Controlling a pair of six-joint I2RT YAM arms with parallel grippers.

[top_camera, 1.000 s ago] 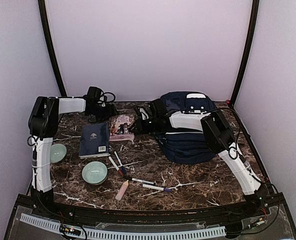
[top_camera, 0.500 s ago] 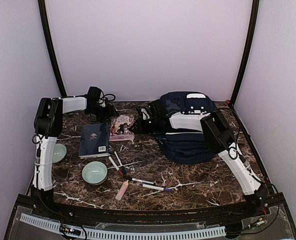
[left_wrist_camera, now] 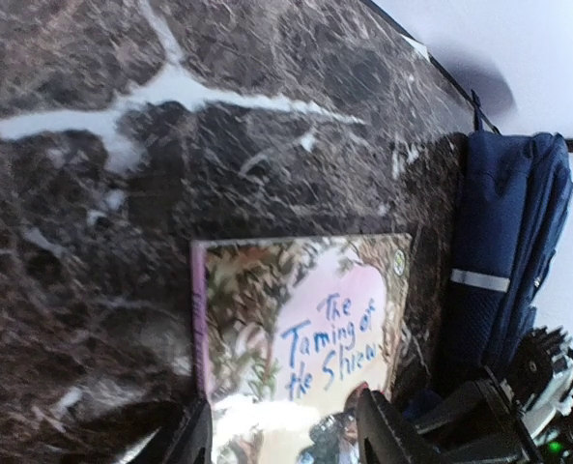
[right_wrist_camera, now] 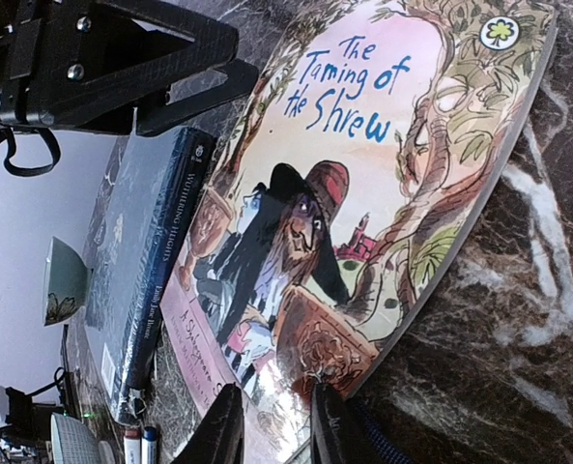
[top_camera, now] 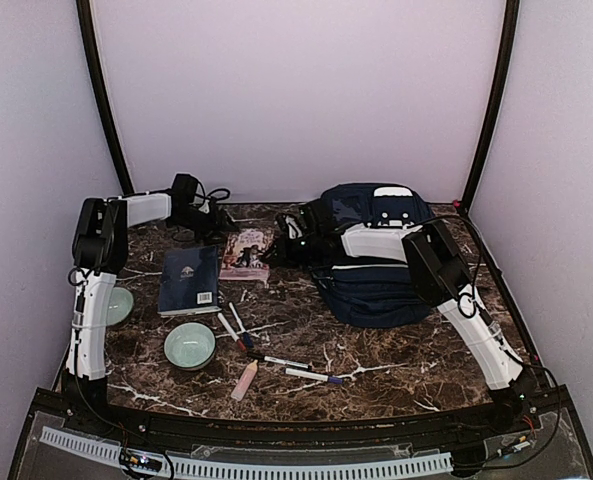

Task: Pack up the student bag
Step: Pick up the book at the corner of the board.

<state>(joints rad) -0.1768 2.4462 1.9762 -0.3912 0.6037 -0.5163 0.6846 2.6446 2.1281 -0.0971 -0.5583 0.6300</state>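
The student bag (top_camera: 376,290), a navy backpack with pale trim, lies at the back right; its side shows in the left wrist view (left_wrist_camera: 503,242). A picture book, "The Taming of the Shrew" (top_camera: 246,252), lies left of it. My right gripper (top_camera: 279,243) reaches across the bag. In the right wrist view it (right_wrist_camera: 276,430) is part open at the near corner of the book (right_wrist_camera: 363,174), one finger over the cover and one under, and the cover lies flat. My left gripper (top_camera: 216,222) hangs open at the book's far end, fingers wide apart over the cover (left_wrist_camera: 305,329).
A flat navy book (top_camera: 189,278) lies against the picture book's left side. Two pale green bowls (top_camera: 189,345) (top_camera: 116,305) sit near the left arm. Several markers (top_camera: 286,362) and a pink stick (top_camera: 244,380) lie at the front middle. Walls stand close on three sides.
My left arm's elbow has swung back and right, and its jaws have narrowed. The right gripper has closed a little on the book's corner; the book has barely shifted.
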